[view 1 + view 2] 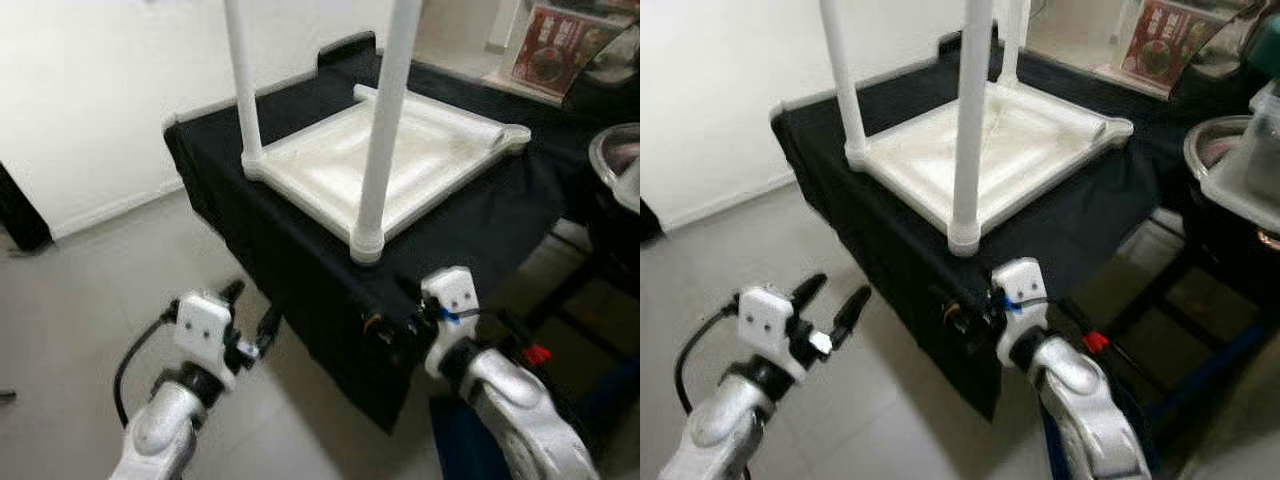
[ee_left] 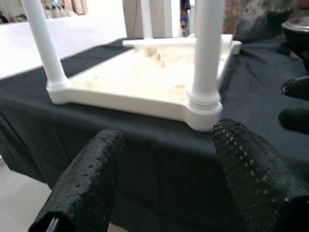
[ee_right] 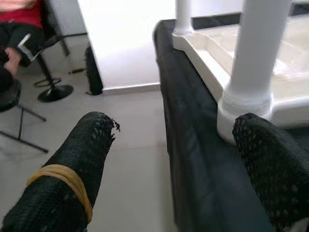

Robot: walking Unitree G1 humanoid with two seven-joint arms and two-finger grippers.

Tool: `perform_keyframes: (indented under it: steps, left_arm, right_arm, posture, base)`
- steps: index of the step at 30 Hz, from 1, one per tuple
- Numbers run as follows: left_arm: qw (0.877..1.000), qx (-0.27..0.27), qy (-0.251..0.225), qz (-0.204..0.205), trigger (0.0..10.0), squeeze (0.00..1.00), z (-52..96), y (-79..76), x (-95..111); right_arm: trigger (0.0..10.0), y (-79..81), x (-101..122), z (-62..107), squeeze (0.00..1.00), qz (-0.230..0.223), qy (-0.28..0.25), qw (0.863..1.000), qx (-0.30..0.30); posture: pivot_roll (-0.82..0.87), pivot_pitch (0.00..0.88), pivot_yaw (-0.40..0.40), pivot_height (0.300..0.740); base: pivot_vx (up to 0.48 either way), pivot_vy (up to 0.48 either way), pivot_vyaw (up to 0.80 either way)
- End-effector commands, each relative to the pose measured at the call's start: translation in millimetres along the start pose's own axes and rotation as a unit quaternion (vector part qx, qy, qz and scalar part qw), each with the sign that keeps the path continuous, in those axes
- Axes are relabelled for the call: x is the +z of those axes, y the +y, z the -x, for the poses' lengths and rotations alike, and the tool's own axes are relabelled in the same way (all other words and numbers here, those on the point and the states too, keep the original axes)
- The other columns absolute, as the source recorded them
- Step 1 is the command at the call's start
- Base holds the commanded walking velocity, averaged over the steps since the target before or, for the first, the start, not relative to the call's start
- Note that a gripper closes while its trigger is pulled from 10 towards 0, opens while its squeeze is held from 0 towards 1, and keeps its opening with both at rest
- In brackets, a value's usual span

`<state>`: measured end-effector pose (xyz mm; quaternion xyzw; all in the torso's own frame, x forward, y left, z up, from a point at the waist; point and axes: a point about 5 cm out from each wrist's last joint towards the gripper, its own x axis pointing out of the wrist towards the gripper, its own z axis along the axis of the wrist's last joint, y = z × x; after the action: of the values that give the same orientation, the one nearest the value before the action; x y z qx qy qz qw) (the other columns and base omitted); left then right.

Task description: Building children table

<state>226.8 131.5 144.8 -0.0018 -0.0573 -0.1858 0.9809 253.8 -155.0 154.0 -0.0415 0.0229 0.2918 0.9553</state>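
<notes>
Upside down, the white children's table (image 1: 400,160) rests on its top on a desk (image 1: 300,250) draped in black cloth, with its legs pointing up. Two legs stand at the near side: the nearest leg (image 1: 385,130) rises from the corner socket closest to the robot, and a second leg (image 1: 243,85) stands at the corner to its left. Another leg shows farther back in the right eye view.

Ahead of the left gripper (image 2: 166,179), the nearest corner of the tabletop sits just beyond and between the two released fingers (image 2: 87,183). They are spread wide apart and grasp nothing. They hover low in front of the desk's cloth-covered edge, short of the table.

At the right gripper (image 3: 169,179), the fingers (image 3: 72,179) are likewise spread and grasp nothing. One of them carries a yellow rubber band (image 3: 63,181). The base of the nearest leg and its socket lie just past the tip of the other finger, close beside it, though whether they touch cannot be told. Below and between these fingers is the grey tiled floor (image 3: 130,145) and the hanging black cloth.

Beyond the right fingers, across the floor by the white wall, stands a chair base (image 3: 53,89), with a person's leg and red clothing (image 3: 17,14) at the far corner.
</notes>
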Motion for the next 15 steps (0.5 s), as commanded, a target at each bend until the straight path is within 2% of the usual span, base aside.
perform_keyframes:
  steps: [1,2,3,5,8,10,13,15]
  left_arm:
    - [1.0,0.002,0.002,-0.007,10.0,0.0,0.5,3.2,2]
    - [1.0,0.002,0.002,-0.007,10.0,0.0,0.5,3.2,2]
    - [1.0,0.002,0.002,-0.006,10.0,0.0,0.2,3.0,3]
    - [1.0,0.002,0.002,-0.006,10.0,0.0,0.1,2.9,3]
    - [1.0,-0.001,0.002,-0.006,10.0,0.0,-0.6,2.2,4]
    - [1.0,-0.018,0.003,0.0,10.0,0.0,-0.4,-1.4,4]
    - [0.995,-0.097,0.005,0.016,10.0,0.0,5.3,-15.2,7]
    - [0.992,-0.124,0.01,0.023,10.0,0.0,8.4,-19.3,7]
  right_arm:
    - [10.0,11.3,5,-3.9,0.0,-0.007,-0.011,0.999,0.032]
    - [10.0,11.3,5,-3.9,0.0,-0.007,-0.011,0.999,0.032]
    - [10.0,11.9,5,-4.1,0.0,-0.033,-0.011,0.999,0.03]
    - [10.0,12.0,5,-4.2,0.0,-0.038,-0.011,0.999,0.03]
    - [10.0,9.2,7,-5.5,0.0,-0.017,-0.011,1.0,0.019]
    - [10.0,4.8,8,-3.5,0.0,-0.017,-0.015,1.0,0.014]
    - [10.0,-15.5,13,7.9,0.0,-0.025,-0.02,0.999,0.0]
    - [10.0,-22.5,15,13.2,0.0,-0.024,-0.019,1.0,-0.002]
  posture:
    - [-0.05,0.092,0.007,0.74]
    - [-0.05,0.092,0.007,0.74]
    - [-0.05,0.092,0.007,0.74]
    - [-0.05,0.092,0.007,0.74]
    - [-0.06,0.094,0.008,0.74]
    - [-0.05,0.098,0.006,0.74]
    - [-0.05,0.1,0.006,0.74]
    - [-0.05,0.102,0.006,0.74]
  base:
    - [0.371,0.0,0.8]
    - [0.371,0.0,0.8]
    - [0.371,0.0,0.8]
    - [0.371,0.0,0.8]
    - [0.36,0.0,0.0]
    - [0.0,0.0,0.0]
    - [0.0,0.0,0.0]
    - [0.0,0.0,0.0]
